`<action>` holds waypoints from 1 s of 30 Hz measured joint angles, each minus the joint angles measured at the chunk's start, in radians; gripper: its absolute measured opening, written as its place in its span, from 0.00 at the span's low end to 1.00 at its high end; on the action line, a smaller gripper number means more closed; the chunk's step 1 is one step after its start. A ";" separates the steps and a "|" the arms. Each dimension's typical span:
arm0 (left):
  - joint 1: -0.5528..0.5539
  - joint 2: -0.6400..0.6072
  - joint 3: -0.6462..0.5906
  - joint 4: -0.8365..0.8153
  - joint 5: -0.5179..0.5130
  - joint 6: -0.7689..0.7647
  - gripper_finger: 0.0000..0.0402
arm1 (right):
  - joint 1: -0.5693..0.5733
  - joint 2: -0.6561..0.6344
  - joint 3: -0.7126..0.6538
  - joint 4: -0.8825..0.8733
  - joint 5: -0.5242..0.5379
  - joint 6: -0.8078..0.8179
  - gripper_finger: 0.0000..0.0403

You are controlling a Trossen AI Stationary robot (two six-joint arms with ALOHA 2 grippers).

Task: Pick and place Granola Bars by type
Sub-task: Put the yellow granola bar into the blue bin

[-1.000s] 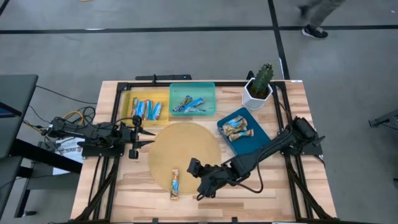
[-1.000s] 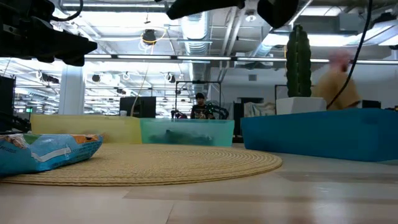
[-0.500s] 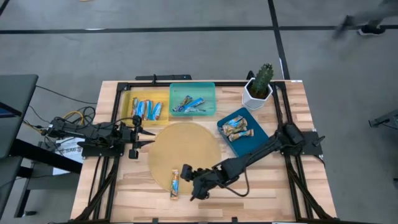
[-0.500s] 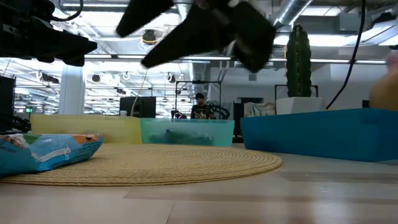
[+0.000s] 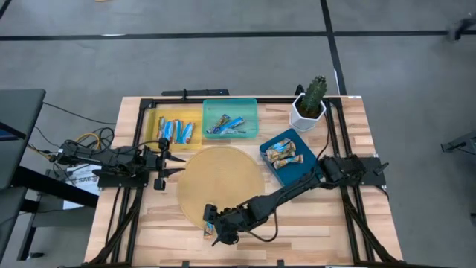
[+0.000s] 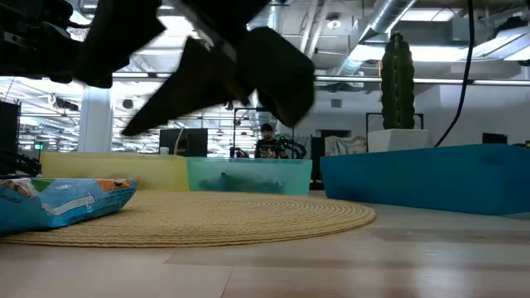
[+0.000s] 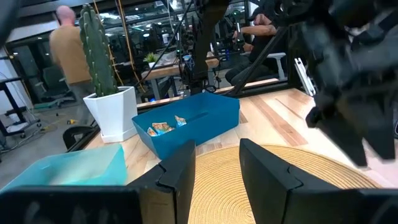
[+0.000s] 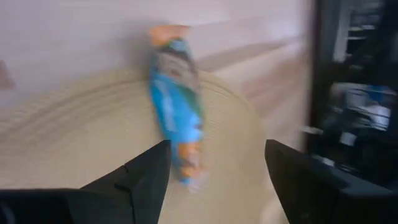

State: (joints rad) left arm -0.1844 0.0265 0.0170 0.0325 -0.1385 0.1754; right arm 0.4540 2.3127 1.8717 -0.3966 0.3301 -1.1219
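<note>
The right gripper (image 5: 216, 225) hung low over the near rim of the round woven mat (image 5: 223, 179), its jaws spread wide and empty, with the last loose granola bar (image 5: 209, 220), a blue-wrapped one, lying on the mat edge directly between and ahead of them, as the right wrist view showed (image 8: 177, 106). To take it well, the jaws probably needed to straddle the bar across its narrow width near the middle, come down until the tips just met the mat, and close gently so the slick wrapper neither squirted out nor dragged the mat along; a square approach mattered, since the bar lay lengthwise toward the table's near edge. The left gripper (image 5: 165, 158) waited at the left side of the table beside the mat, jaws standing partly apart with nothing between them (image 7: 214, 177). Going outward, three trays sat along the far side: a yellow tray (image 5: 154, 119) holding what looked like about four blue-wrapped bars (image 5: 175, 131), a teal tray (image 5: 230, 104) with a small heap of perhaps three or four bars (image 5: 224, 125) too tangled to count surely, and a dark blue tray (image 5: 309, 167) with about three tan bars (image 5: 283, 152). One potted cactus (image 5: 310, 103) stood at the far right corner. Only the one bar remained unsorted, so the task appeared nearly finished.
</note>
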 joint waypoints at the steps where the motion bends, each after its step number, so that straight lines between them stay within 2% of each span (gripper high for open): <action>1: 0.000 0.000 0.000 0.000 0.000 -0.002 0.30 | -0.002 0.012 0.021 -0.033 -0.020 0.005 0.63; 6: 0.000 0.000 0.000 0.000 0.000 0.004 0.30 | -0.012 0.077 0.131 -0.140 -0.071 0.015 0.63; 13: 0.000 0.000 0.000 0.000 0.000 0.004 0.30 | -0.025 0.146 0.218 -0.178 -0.117 0.013 0.63; 26: 0.000 0.000 0.000 0.000 0.000 0.000 0.30 | -0.052 0.150 0.222 -0.200 -0.159 -0.011 0.63; 30: 0.000 0.000 0.000 0.000 0.000 0.001 0.30 | -0.057 0.178 0.222 -0.156 -0.167 -0.012 0.63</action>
State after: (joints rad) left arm -0.1844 0.0265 0.0170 0.0322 -0.1387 0.1763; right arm 0.3965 2.4904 2.0935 -0.5528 0.1626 -1.1339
